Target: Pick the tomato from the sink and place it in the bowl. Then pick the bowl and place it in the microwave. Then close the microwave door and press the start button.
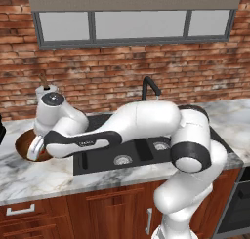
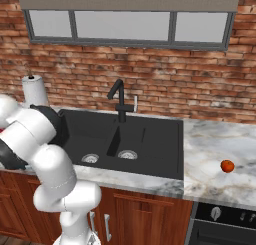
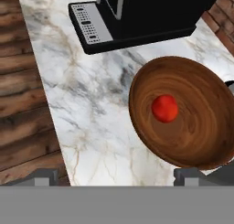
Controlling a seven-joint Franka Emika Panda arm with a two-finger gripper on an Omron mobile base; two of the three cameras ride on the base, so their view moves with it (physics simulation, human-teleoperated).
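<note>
A red tomato (image 3: 165, 108) lies near the middle of a brown wooden bowl (image 3: 201, 141). The bowl rests on a marble counter (image 3: 87, 104). Past it, near the top edge, stands a black appliance (image 3: 151, 13) with a pale perforated tray (image 3: 89, 23). Wooden flooring (image 3: 20, 95) runs along the left.

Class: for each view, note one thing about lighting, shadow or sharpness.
Left base view: flat, even light, arm casts little shadow on the sink. Right base view: marble counter slightly soft, no glare. Hand view: tomato shows a soft highlight inside the bowl.
</note>
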